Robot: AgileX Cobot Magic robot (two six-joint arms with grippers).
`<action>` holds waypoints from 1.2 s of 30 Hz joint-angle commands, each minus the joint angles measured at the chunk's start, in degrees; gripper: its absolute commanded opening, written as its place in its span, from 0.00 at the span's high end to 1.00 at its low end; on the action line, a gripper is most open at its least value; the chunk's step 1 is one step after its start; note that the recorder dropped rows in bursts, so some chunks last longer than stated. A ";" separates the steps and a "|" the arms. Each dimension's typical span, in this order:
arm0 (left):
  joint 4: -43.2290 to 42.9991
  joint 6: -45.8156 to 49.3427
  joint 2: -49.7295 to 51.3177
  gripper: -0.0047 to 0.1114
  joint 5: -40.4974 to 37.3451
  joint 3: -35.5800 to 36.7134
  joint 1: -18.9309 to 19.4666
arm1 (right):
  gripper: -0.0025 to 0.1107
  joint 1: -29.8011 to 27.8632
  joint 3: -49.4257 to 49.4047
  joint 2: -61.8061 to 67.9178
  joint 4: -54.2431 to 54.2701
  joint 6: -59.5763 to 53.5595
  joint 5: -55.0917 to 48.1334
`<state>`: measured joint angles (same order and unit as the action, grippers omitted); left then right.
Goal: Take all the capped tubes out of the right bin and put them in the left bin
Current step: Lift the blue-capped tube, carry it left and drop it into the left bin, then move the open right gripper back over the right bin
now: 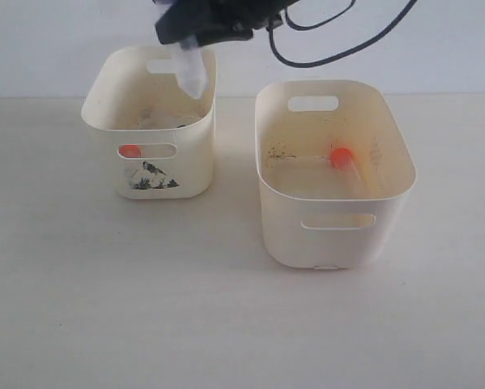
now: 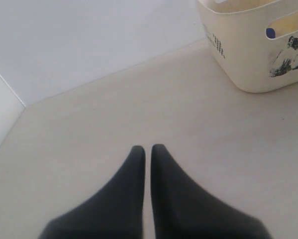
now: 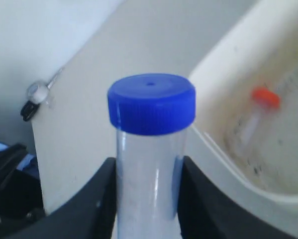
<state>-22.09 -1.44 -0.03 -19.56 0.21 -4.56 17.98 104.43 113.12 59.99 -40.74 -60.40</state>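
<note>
Midway through the transfer, we hold a blue-capped tube pinched in the right gripper over the left bin at ten o'clock. Next, we judge: let go, then fetch the orange-capped tube from the right bin at three o'clock. Left gripper pressed together, idle.

Two bins: left bin, right bin. Four tubes: two blue-capped tubes, two orange-capped tubes.

A clear tube is held by a gripper above the left bin, while an orange-capped tube is seen in the right bin beside it.
</note>
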 commanded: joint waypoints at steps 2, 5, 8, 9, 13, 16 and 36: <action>0.16 -0.54 0.03 0.92 0.30 -0.21 -0.30 | 0.98 5.27 0.22 3.23 2.22 -6.29 18.01; 0.16 -0.54 0.03 0.92 0.30 -0.21 -0.30 | 0.98 9.92 0.22 4.34 -3.24 -6.10 32.53; 0.16 -0.54 0.03 0.92 0.30 -0.21 -0.30 | 0.98 13.37 0.22 4.95 -8.58 -1.64 41.59; 0.16 -0.54 0.03 0.92 0.30 -0.21 -0.30 | 0.98 14.01 0.22 5.12 -9.87 0.24 43.36; 0.16 -0.54 0.03 0.92 0.30 -0.21 -0.30 | 0.98 15.11 0.22 6.38 -12.90 4.67 49.52; 0.16 -0.54 0.03 0.92 0.30 -0.21 -0.30 | 0.98 15.11 0.22 7.78 -13.15 4.81 51.87; 0.16 -0.54 0.03 0.92 0.30 -0.21 -0.30 | 0.97 15.11 0.22 9.13 -14.77 7.29 48.03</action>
<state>-22.09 -1.44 -0.03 -19.56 0.21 -4.56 33.07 104.43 123.62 45.60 -33.84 -11.16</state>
